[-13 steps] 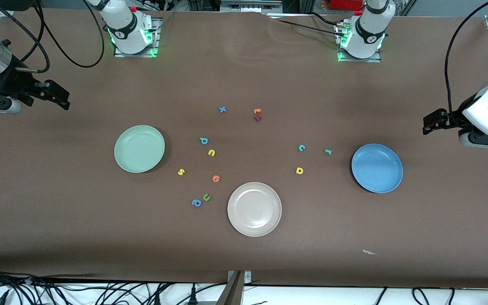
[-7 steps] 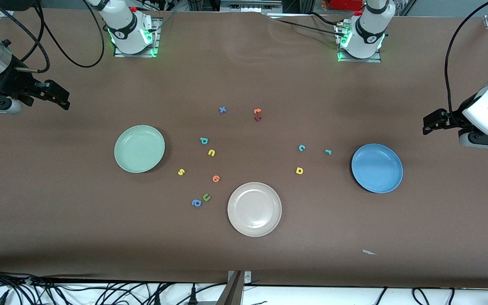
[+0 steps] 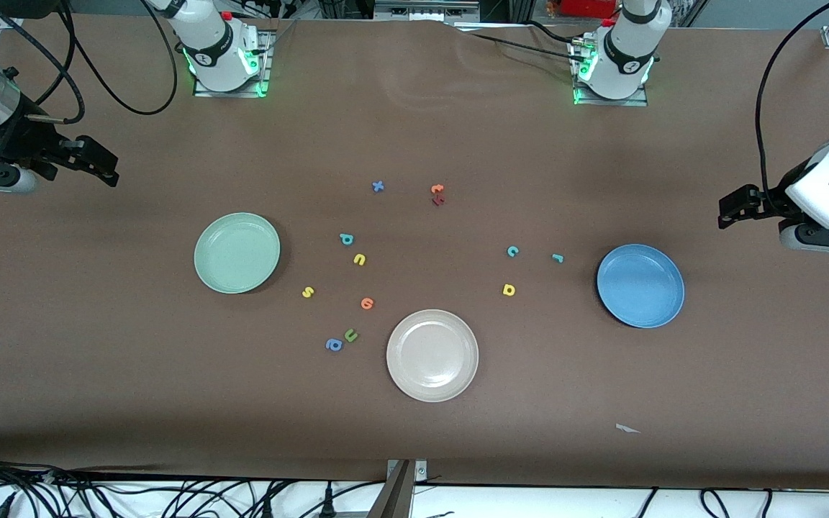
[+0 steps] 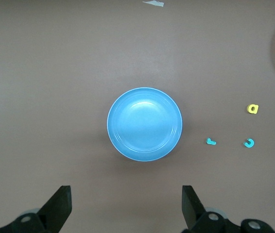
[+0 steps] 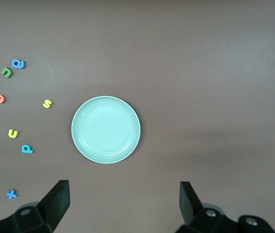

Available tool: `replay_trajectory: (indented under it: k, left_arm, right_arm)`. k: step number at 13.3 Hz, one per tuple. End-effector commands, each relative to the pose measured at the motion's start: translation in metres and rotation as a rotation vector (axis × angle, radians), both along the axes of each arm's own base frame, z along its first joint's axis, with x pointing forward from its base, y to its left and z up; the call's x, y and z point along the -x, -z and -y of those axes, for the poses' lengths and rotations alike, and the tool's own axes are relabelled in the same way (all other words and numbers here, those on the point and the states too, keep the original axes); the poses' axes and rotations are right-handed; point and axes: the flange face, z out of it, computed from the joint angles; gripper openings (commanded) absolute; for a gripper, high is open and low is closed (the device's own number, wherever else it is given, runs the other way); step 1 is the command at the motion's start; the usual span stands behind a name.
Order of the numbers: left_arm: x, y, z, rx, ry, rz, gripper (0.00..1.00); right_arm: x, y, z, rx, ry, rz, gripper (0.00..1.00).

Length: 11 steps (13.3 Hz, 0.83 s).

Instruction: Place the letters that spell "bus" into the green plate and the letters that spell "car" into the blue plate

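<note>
Brown surface, all three plates bare; no letter lifted. Left gripper [image 3: 727, 213] and right gripper [image 3: 101, 167] wait wide, empty. Next: teal b [image 3: 346, 239], three o'clock of green plate [image 3: 203, 279].

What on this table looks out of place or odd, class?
A small white scrap lies on the brown table, nearer the front camera than the blue plate, unlike the foam letters. Also, a dark red letter touches the orange t.

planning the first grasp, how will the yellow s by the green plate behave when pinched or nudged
The yellow s lies flat and tiny on the table, so it probably slides rather than rolls. It looks like thin foam: likely very light, slightly squashy, and awkward to pinch.
</note>
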Motion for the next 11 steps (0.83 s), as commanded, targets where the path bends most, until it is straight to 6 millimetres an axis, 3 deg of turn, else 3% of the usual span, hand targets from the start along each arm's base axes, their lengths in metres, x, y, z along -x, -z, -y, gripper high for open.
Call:
replay_trajectory:
  k: [1,3,5,6,9,11]
  left_arm:
    - [0.004,-0.002,-0.001,-0.026,0.027,0.000,1.00]
    - [-0.002,0.008,0.008,-0.027,0.031,-0.004,1.00]
    - [-0.012,0.028,0.036,-0.028,0.020,-0.002,1.00]
    - [-0.019,0.043,0.059,-0.024,0.009,-0.001,1.00]
    - [-0.039,0.113,0.132,0.006,-0.038,0.001,1.00]
    - [-0.048,0.166,0.178,0.033,-0.060,0.014,1.00]
  right_arm:
    - [0.001,-0.003,0.000,-0.011,-0.013,0.008,1.00]
    - [0.001,-0.002,0.000,-0.010,-0.016,0.005,1.00]
    - [-0.001,0.017,-0.013,-0.002,-0.038,-0.060,1.00]
    - [0.001,0.019,-0.023,-0.004,-0.046,-0.073,1.00]
    - [-0.009,0.056,-0.049,0.000,-0.087,-0.142,1.00]
    - [-0.020,0.095,-0.088,0.003,-0.147,-0.168,1.00]
